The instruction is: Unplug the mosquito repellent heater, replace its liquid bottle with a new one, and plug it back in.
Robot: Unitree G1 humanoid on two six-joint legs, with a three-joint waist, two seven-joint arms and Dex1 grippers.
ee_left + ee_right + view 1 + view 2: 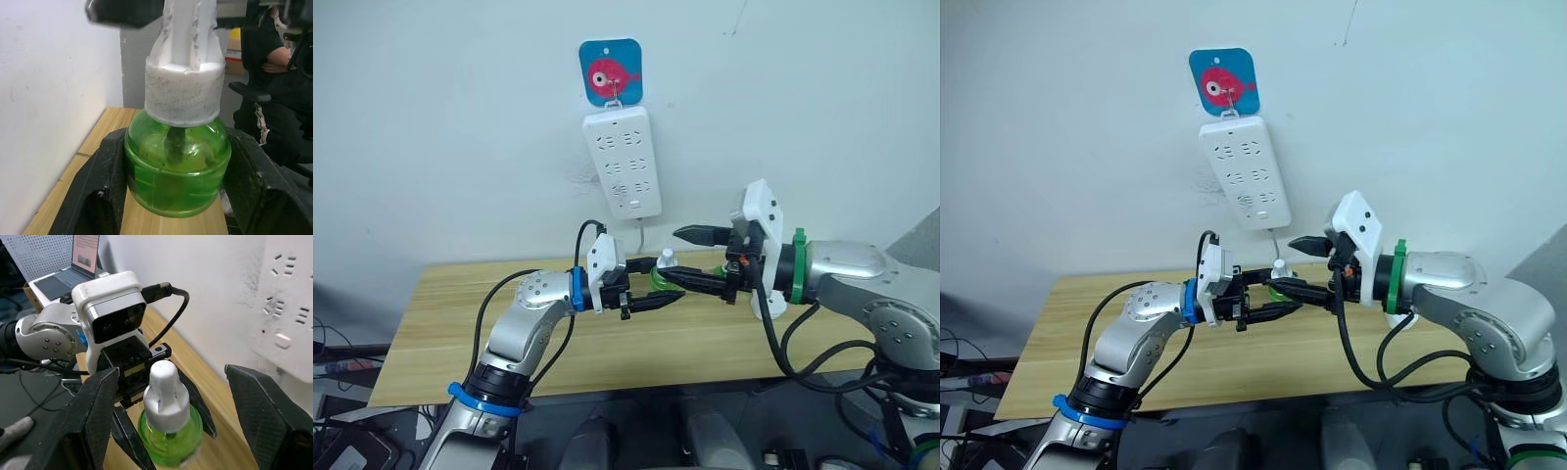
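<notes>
The liquid bottle (660,280) is green with a white cap (666,258). It stands upright above the wooden table (460,313), and my left gripper (666,286) is shut on its green body. In the left wrist view the black fingers (98,196) press both sides of the bottle (176,181). My right gripper (668,255) comes from the right and stands open, one finger (93,411) on each side of the white cap (165,391) without touching it. The mosquito repellent heater is partly in view on the table, behind my right gripper.
A long white power strip (623,162) hangs on the wall under a blue hook plate with a pink fish (610,71); its sockets look unoccupied. Its cord drops behind the table. A laptop (83,254) sits beyond the table, and a seated person (274,49) is off to the side.
</notes>
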